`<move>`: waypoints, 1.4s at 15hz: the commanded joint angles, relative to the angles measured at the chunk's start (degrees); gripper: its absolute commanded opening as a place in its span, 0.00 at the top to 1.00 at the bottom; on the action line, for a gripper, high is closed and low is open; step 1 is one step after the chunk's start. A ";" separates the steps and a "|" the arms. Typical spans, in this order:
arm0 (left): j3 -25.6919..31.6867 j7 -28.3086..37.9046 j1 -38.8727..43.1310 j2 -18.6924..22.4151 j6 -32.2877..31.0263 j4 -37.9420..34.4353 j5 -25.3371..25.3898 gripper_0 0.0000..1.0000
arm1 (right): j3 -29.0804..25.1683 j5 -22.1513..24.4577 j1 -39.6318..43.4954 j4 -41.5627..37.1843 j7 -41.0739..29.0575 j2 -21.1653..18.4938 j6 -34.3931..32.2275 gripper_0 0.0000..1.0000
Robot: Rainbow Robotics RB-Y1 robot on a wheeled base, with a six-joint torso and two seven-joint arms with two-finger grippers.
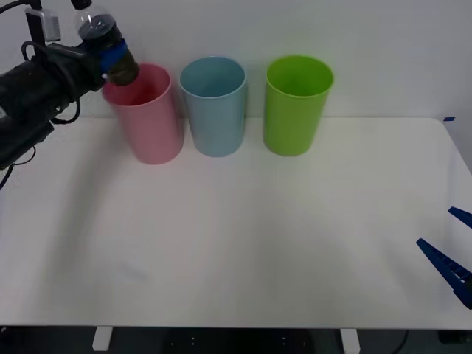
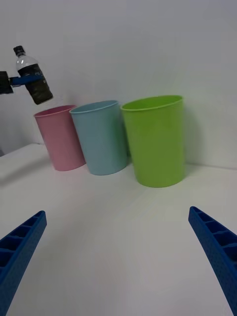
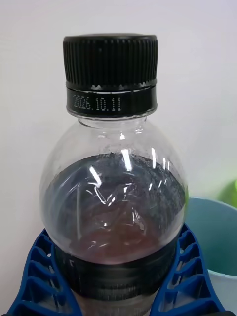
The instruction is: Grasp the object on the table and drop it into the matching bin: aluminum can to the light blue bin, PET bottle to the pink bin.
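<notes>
The left end effector (image 1: 110, 57) pinches the bottle (image 1: 103, 40) above the pink bin (image 1: 151, 118) on the counter (image 1: 236, 236), so only the drop appears left, while the right end effector (image 1: 453, 254), fingers spread, waits at the counter's right edge.

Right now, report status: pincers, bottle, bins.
Left pincer shut on bottle, held above pink bin rim. Right pincer open, idle at table edge. Nothing blocking the drop.
</notes>
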 commanded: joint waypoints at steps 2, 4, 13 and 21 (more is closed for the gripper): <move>-0.93 0.02 -5.29 -0.86 0.07 5.80 -3.60 1.00 | 0.00 0.00 0.00 0.00 0.00 0.00 0.00 0.00; -0.93 0.20 -6.61 -1.39 0.07 7.38 -5.01 1.00 | 0.00 0.00 0.00 0.00 0.00 0.00 0.00 0.00; -0.85 -0.07 -6.70 -2.35 0.24 7.38 -4.83 0.00 | 0.00 0.00 0.00 0.00 0.00 0.00 0.00 0.00; 0.47 -1.30 -5.56 -2.09 -2.83 7.38 -0.70 0.00 | 0.00 0.00 0.00 0.00 0.00 0.00 0.00 0.00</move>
